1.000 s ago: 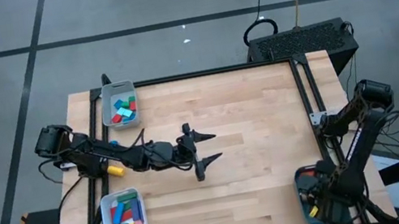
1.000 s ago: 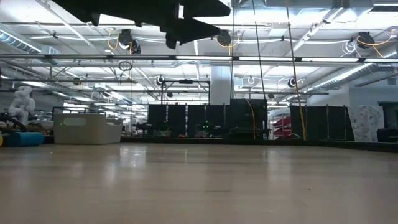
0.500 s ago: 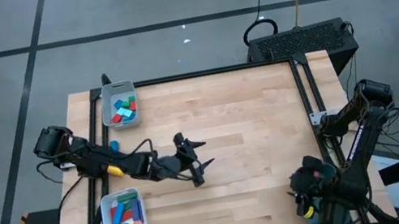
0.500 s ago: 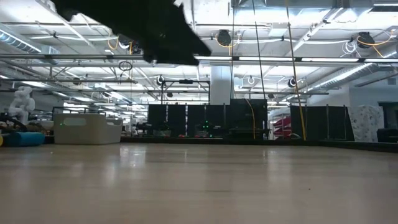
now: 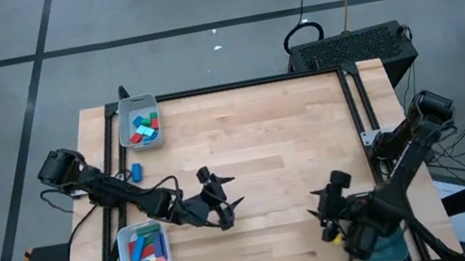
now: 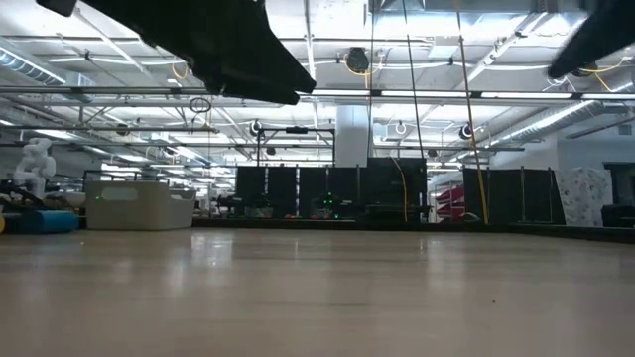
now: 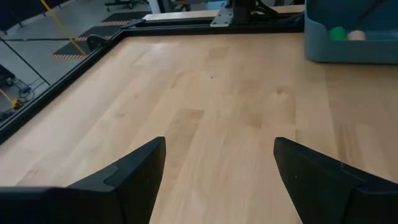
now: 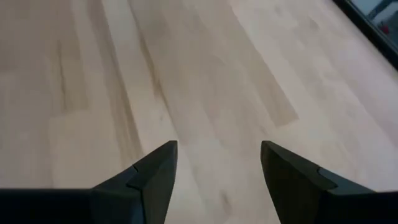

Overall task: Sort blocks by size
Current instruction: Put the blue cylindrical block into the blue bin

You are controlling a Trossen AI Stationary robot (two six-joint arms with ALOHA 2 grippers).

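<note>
Two grey trays [image 5: 136, 119] [image 5: 125, 255] (blocks [image 5: 146, 257] inside); left pincer [image 5: 223, 203], right pincer [image 5: 328, 219] both agape, empty.

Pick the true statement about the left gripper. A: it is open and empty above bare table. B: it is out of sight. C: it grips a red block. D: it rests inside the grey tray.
A: the left gripper shows spread fingers with only wooden table between them.
</note>
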